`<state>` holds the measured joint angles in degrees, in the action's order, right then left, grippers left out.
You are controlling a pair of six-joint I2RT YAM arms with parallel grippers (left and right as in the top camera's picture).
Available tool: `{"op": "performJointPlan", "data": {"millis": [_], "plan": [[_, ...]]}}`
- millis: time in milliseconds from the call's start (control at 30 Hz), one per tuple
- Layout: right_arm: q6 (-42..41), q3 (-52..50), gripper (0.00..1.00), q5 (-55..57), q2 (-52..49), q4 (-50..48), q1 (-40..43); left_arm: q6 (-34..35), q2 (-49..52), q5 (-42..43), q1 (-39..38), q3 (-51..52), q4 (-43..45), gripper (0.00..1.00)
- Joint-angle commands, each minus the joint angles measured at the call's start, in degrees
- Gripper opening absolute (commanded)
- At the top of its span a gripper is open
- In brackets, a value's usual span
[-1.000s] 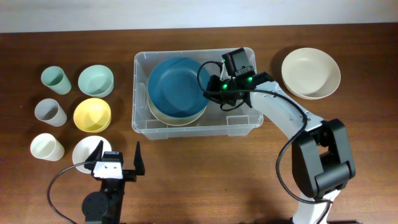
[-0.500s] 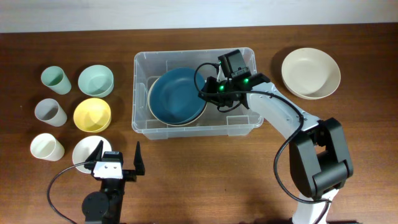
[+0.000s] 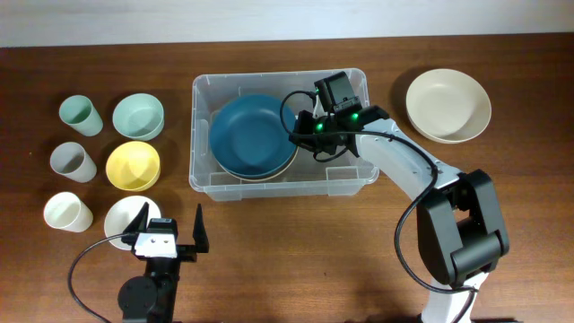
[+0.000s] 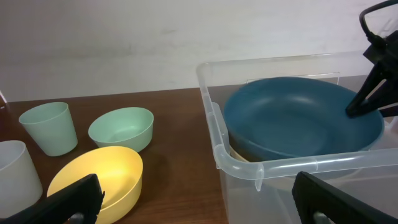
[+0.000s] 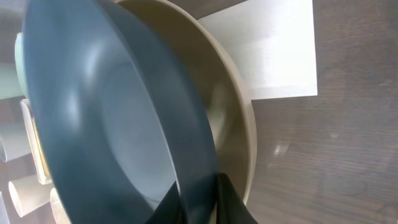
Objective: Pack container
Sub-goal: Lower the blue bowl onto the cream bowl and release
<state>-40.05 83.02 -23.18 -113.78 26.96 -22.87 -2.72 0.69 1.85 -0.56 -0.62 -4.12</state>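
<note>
While right gripper pinches blue bowl by its rim, bowl sits inside container.
Container mid-table, btwn yellow bowl and lone cream bowl; blue bowl nested on 2nd cream bowl inside. Left gripper spread wide, nr white bowl.

On the brown wooden tabletop, a mint green plastic cup, a grey cup and a white cup stand in a column. A mint green bowl, a yellow bowl and a white bowl sit just beside them. A wide cream bowl sits well apart from them. A dark blue round bowl rests in a second cream bowl.
</note>
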Motion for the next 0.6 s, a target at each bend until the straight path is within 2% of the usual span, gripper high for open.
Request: {"op": "performJointPlan", "data": {"millis": [0, 100, 233, 367, 467, 567], "plan": [[0.07, 0.22, 0.10, -0.79, -0.24, -0.20, -0.26, 0.33, -0.39, -0.17, 0.35, 0.13, -0.46, 0.99], [-0.09, 0.22, 0.11, -1.22, -0.24, -0.20, -0.26, 0.33, -0.39, -0.17, 0.35, 0.13, -0.46, 0.99], [-0.09, 0.22, 0.19, -1.64, -0.24, -0.15, -0.26, 0.33, -0.39, -0.17, 0.35, 0.13, -0.46, 0.99], [-0.09, 0.22, 0.38, -1.64, -0.24, 0.13, -0.31, 0.33, -0.39, -0.17, 0.35, 0.13, -0.46, 0.99], [-0.07, 0.22, 0.61, -1.64, -0.24, 0.48, -0.31, 0.33, -0.39, -0.17, 0.35, 0.13, -0.46, 0.99], [0.24, 0.22, 0.76, -1.64, -0.24, 0.48, -0.31, 0.33, -0.39, -0.17, 0.35, 0.13, -0.46, 0.99]]}}
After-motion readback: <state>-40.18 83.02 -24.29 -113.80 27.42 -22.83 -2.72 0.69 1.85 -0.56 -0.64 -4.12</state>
